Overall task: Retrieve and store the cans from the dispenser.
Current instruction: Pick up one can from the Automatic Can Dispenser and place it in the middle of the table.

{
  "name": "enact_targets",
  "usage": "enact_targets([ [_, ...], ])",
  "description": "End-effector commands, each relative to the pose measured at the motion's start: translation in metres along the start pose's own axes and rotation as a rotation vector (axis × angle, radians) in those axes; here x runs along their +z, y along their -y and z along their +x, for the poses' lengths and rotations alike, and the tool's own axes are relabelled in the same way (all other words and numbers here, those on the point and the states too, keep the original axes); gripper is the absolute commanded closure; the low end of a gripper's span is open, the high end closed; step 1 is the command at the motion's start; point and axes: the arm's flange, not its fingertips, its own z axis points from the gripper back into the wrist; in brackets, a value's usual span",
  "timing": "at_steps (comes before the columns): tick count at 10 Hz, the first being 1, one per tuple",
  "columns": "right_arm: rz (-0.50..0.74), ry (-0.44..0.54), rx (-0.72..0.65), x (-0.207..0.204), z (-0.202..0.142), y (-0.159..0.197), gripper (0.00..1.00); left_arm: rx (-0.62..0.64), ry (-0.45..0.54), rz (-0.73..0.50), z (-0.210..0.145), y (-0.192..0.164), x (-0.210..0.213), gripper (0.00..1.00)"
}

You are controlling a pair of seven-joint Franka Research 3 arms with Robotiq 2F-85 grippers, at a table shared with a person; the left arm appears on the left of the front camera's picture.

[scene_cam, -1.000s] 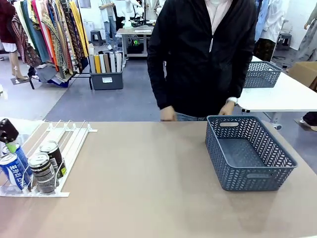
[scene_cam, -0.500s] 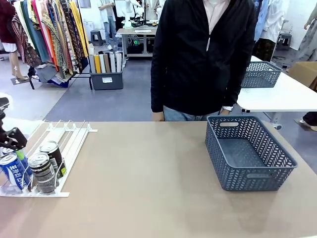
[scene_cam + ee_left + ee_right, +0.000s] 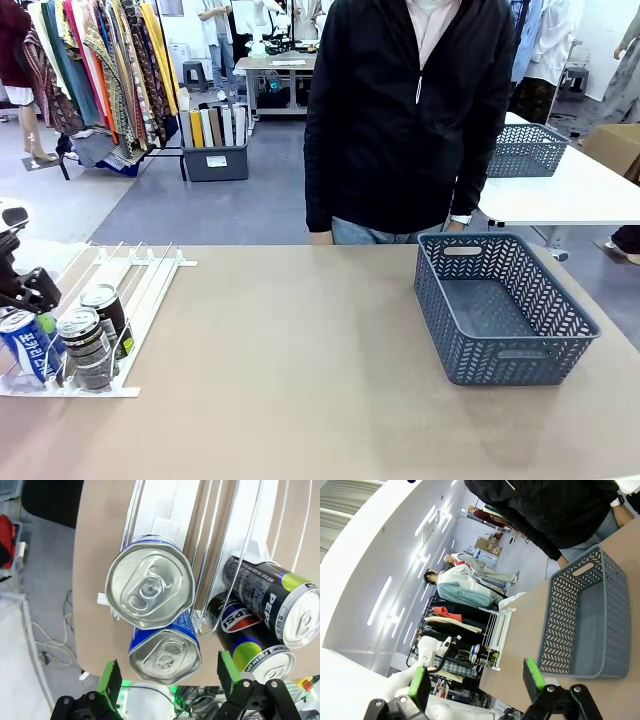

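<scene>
The dispenser [image 3: 140, 285] is a white railed rack at the table's left, also seen from above in the left wrist view [image 3: 240, 510]. At its low end stand two blue cans [image 3: 150, 587] [image 3: 165, 652] and two dark cans [image 3: 270, 605] [image 3: 250, 652]. From the front I see a blue can [image 3: 22, 345] and dark cans [image 3: 85, 345] [image 3: 105, 305]. My left gripper [image 3: 38, 310] hangs open over the blue cans, its green pads [image 3: 110, 677] to either side of the nearer one, holding nothing. My right gripper [image 3: 476, 676] is open and empty, well off from the rack.
A blue-grey woven basket [image 3: 575, 310] [image 3: 560, 625] stands at the table's right. A person in a black jacket [image 3: 410, 110] stands at the far edge behind it, hands at the sides. The table's middle is bare tan surface [image 3: 300, 350].
My left gripper has come down slightly over the blue cans, still open. The person has drawn the hands back from the table edge and stands upright.
</scene>
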Motion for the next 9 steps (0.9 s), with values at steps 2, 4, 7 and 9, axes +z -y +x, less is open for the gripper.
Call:
enact_targets([
  [2,0.018,0.018,0.008,-0.0008,0.0052,-0.0032,0.00,0.014,-0.036,0.008,0.0035,0.0038,-0.0079,0.00],
  [4,0.018,0.018,0.008,-0.0008,0.0052,-0.0032,0.00,0.007,-0.024,0.011,0.0028,0.0042,-0.0062,1.00],
  [7,0.018,0.018,0.008,-0.0008,0.0052,-0.0032,0.00,0.013,-0.007,-0.004,0.0021,0.0011,-0.0055,1.00],
  [9,0.018,0.018,0.008,-0.0008,0.0052,-0.0032,0.00,0.005,0.002,-0.006,0.0021,0.0016,-0.0049,1.00],
])
